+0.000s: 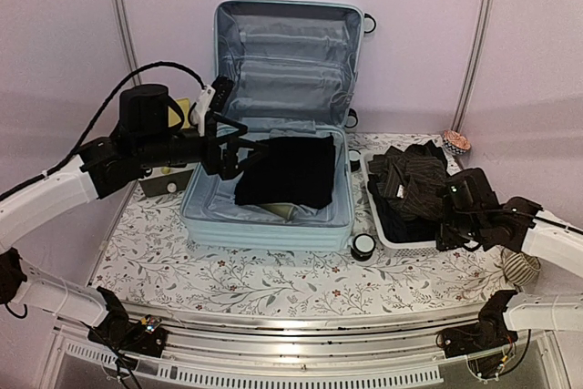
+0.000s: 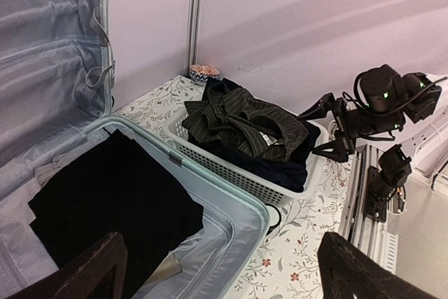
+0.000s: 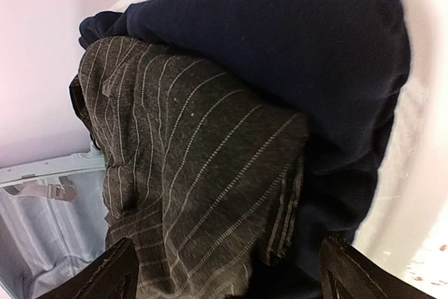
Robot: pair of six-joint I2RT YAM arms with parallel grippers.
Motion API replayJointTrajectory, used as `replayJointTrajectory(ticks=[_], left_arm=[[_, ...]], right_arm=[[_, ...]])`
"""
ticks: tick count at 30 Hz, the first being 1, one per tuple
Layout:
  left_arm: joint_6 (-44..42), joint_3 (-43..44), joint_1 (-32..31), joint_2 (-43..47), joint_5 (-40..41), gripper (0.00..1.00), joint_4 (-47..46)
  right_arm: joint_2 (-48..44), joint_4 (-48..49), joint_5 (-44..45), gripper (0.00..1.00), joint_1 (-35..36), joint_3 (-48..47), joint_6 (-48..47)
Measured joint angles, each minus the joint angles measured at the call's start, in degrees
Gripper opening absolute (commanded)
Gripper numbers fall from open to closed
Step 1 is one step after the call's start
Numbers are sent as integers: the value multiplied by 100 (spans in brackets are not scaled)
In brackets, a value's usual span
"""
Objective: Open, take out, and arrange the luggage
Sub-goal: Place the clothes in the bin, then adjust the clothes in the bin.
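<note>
The luggage (image 1: 273,227) lies open on the table, its lid standing up against the back wall, with a folded black garment (image 1: 290,170) in its lower half. My left gripper (image 1: 239,150) hovers open over that half, beside the garment's left edge. In the left wrist view the left gripper (image 2: 220,250) is spread wide above the black garment (image 2: 105,201) and the luggage rim (image 2: 238,208), holding nothing. My right gripper (image 1: 453,220) is open over the white basket (image 1: 401,243). In the right wrist view the right gripper (image 3: 227,257) straddles a striped grey garment (image 3: 189,159) lying on a navy one (image 3: 315,54).
A small patterned bowl (image 1: 455,141) sits at the back right by the wall. A yellow-topped box (image 1: 182,114) stands behind my left arm. Two caster wheels stick out between luggage and basket. A woven round thing (image 1: 521,269) lies near the right arm.
</note>
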State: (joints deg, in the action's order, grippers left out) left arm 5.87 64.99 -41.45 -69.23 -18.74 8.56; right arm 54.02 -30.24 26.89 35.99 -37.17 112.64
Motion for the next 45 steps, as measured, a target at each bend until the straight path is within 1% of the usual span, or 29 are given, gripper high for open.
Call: replayJointTrajectory(ticks=[2, 3, 4, 5, 7, 8, 10, 13, 17, 21, 22, 24, 27, 28, 30, 32, 35, 37, 40, 41, 42, 45], left_arm=[[-2, 24, 0, -7, -2, 97, 37], [-4, 46, 0, -15, -2, 97, 50], [-7, 68, 0, -24, -2, 97, 66], [-15, 94, 0, -35, 2, 97, 79], [-24, 149, 0, -61, 24, 97, 81], [-22, 160, 0, -68, 44, 98, 83], [-11, 162, 0, -85, 131, 97, 85], [37, 162, 0, -127, 240, 97, 114], [136, 160, 20, -168, 339, 98, 140], [306, 155, 129, -251, 415, 98, 136], [356, 142, 181, -286, 426, 98, 122], [461, 96, 310, -380, 439, 98, 109], [610, 20, 525, -592, 472, 98, 114], [654, -9, 608, -682, 514, 98, 116], [732, -79, 758, -835, 632, 98, 131], [776, -155, 872, -944, 723, 98, 136], [754, -227, 994, -1154, 826, 98, 138], [754, -229, 1047, -1309, 922, 96, 136], [841, -229, 1158, -1641, 916, 92, 140], [894, -229, 1207, -1762, 863, 91, 142], [944, -229, 1261, -1873, 815, 90, 142], [1084, -229, 1366, -2118, 656, 87, 153]], right_arm=[[-267, -334, -26, 79, 0, -44, -190], [-391, -415, -13, 73, 0, -83, -374], [-470, -422, 2, 60, -2, -131, -649], [-533, -378, 50, 45, 0, -251, -1097], [-542, -186, 70, 11, 0, -496, -1937], [-527, 0, 68, 4, -2, -623, -2361], [-527, 525, -66, 2, -42, -745, -3086], [-507, 1617, -629, 1, -262, -704, -4138], [-278, 3077, -1462, 1, -925, -297, -4822], [439, 4730, -2328, 1, -1624, 623, -4968], [772, 5261, -2623, 1, -1794, 957, -4944], [1469, 5886, -3001, 1, -2002, 1381, -4854], [2393, 6553, -3379, 1, -2116, 1718, -4647], [2533, 6843, -3440, 1, -2122, 1832, -4555], [2498, 7283, -3456, 1, -2135, 2061, -4376], [2179, 7300, -3418, 1, -2138, 2271, -4273], [1414, 6507, -3279, 3, -2138, 2146, -4454], [988, 5899, -3167, 7, -2138, 1746, -4769], [640, 5228, -3174, 11, -2140, 1003, -5357], [595, 4996, -3222, 12, -2140, 664, -5613], [566, 4924, -3259, 12, -2140, 533, -5713], [721, 4391, -3713, 13, -2138, -81, -6328]])
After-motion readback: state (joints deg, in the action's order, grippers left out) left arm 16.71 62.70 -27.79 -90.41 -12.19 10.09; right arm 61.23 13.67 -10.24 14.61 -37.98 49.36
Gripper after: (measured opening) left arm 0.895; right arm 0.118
